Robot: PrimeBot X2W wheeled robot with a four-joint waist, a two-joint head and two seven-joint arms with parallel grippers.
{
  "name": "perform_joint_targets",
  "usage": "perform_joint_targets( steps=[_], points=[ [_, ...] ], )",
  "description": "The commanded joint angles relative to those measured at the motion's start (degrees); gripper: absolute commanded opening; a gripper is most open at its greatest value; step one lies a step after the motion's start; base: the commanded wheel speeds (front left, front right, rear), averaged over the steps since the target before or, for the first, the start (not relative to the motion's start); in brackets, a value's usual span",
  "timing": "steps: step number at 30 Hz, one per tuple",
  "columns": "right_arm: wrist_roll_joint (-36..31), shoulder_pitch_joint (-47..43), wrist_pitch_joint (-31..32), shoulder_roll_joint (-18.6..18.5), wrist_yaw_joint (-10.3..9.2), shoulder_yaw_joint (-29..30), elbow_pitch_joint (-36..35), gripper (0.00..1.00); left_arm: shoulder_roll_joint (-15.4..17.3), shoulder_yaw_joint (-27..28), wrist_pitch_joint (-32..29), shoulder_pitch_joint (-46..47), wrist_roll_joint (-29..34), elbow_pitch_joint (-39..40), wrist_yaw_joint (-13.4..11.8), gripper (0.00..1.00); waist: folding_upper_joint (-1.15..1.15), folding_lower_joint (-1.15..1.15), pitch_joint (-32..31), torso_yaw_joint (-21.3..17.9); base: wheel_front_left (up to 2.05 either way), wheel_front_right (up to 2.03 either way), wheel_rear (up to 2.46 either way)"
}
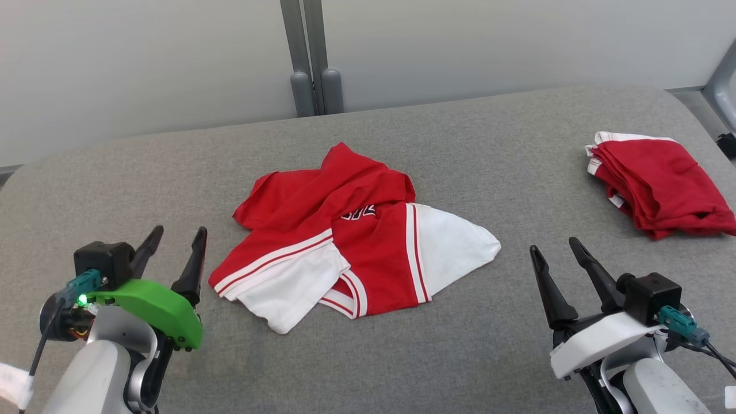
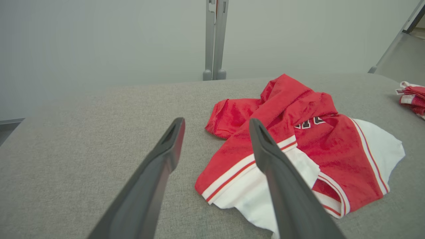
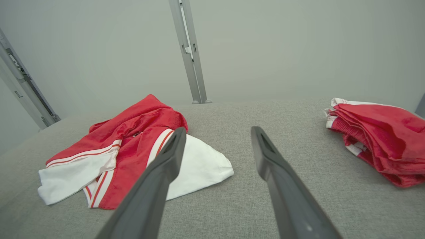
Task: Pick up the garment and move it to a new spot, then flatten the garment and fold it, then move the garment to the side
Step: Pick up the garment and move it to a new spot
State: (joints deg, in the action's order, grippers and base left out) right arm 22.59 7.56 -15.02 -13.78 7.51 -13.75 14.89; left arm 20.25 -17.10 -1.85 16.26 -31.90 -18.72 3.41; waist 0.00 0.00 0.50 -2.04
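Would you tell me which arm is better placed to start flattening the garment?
Probably left: the open left gripper sits beside the garment, at its striped hem; the right gripper stands a little farther off.

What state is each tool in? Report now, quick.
Left tool: open, holding nothing, beside the crumpled garment.
Right tool: open, holding nothing.

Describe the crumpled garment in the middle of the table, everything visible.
The garment is a red jersey-like piece with white panels and red-and-white striped trim, of soft-looking cloth, with part of a dark-and-white print showing. It lies crumpled and bunched, not flat, midway across the grey cloth-covered table. Nothing else touches it: the left gripper and right gripper stand open, apart from it.
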Motion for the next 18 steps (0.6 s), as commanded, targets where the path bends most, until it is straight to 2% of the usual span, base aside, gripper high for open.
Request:
perform_joint_targets(
  steps=[1,7,11,16,18],
  points=[
    [-0.3,-0.8,-0.2,0.1,-0.04,0.4,-0.5,1.00,0.3,0.2,2.3,-0.8,1.3,1.4,-1.2,1.00,0.00,0.00,-0.4,0.3,0.00,0.00,0.00],
    [-1.0,-2.0,-0.2,0.8,-0.04,2.2,-2.2,1.00,-0.5,1.4,12.0,-6.0,5.6,7.0,-6.5,1.00,0.00,0.00,-0.9,0.6,0.00,0.00,0.00],
    [-1.5,-2.9,-0.2,0.9,-0.04,3.7,-3.5,1.00,-1.5,2.5,15.8,-9.8,7.8,8.7,-10.2,1.00,0.00,0.00,-1.0,0.8,0.00,0.00,0.00],
    [-2.0,-4.1,-0.2,1.1,-0.04,5.5,-5.7,1.00,-3.7,4.2,17.1,-13.8,9.7,10.1,-12.3,1.00,0.00,0.00,-1.2,1.0,0.00,0.00,0.00],
    [-2.6,-4.6,-0.2,1.5,-0.04,6.7,-6.9,1.00,-5.3,5.1,17.1,-15.0,9.6,11.1,-11.8,1.00,0.00,0.00,-1.2,0.9,0.00,0.00,0.00]
  ],
)
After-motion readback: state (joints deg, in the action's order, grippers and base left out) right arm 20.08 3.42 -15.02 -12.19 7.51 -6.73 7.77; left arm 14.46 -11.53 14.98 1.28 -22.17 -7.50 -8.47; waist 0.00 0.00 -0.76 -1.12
